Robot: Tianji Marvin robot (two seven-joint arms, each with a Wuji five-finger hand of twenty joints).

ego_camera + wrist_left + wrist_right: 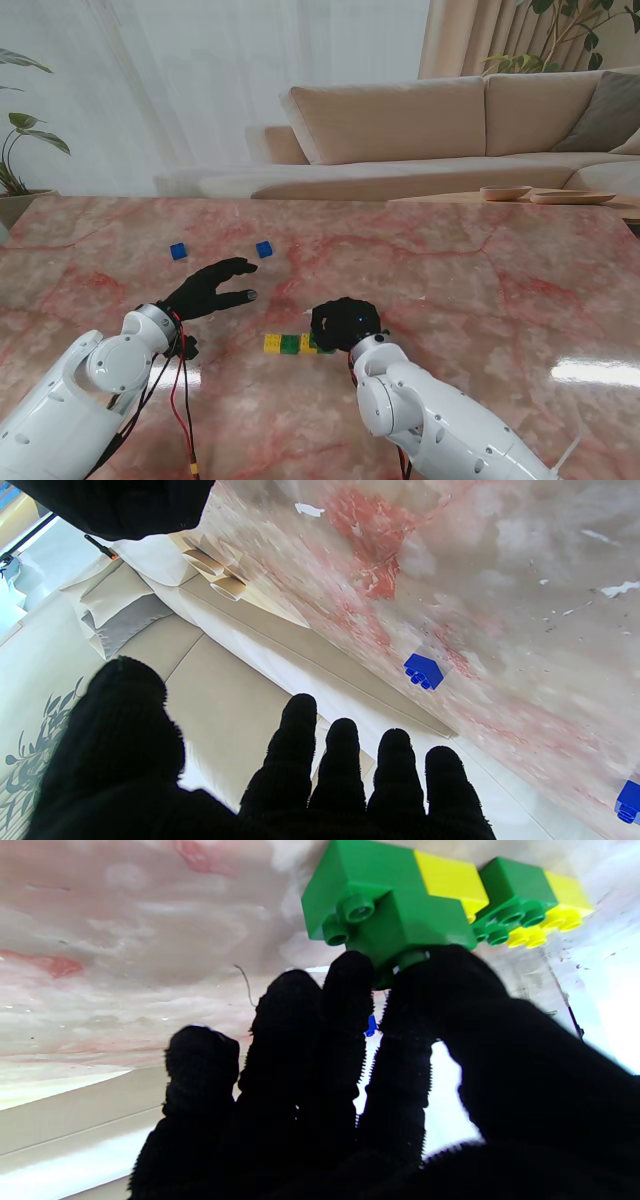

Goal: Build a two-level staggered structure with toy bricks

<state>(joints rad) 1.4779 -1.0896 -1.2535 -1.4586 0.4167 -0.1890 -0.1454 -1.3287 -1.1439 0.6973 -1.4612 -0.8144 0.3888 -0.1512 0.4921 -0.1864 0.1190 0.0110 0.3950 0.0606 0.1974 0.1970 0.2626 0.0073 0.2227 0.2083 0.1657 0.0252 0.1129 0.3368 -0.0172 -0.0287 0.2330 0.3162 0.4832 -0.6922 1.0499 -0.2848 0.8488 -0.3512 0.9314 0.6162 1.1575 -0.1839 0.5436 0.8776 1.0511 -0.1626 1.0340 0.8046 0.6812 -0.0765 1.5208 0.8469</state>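
A row of bricks lies on the marble table (480, 300), alternating yellow (272, 343) and green (290, 343). In the right wrist view the row (450, 882) shows a green end brick (345, 875). A second green brick (415, 925) rests on top, straddling that end brick and the yellow one beside it. My right hand (345, 322) (350, 1080) is shut on this upper green brick, thumb and fingers pinching it. My left hand (210, 288) (300, 780) hovers open, fingers spread, left of the row. Two blue bricks (178, 251) (264, 248) lie farther from me, also seen as blue bricks (423, 670) (629, 800).
A beige sofa (450, 130) stands beyond the table's far edge. Two shallow wooden dishes (505, 192) (572, 197) sit on a low surface at the far right. Red and black cables (180, 400) hang from my left wrist.
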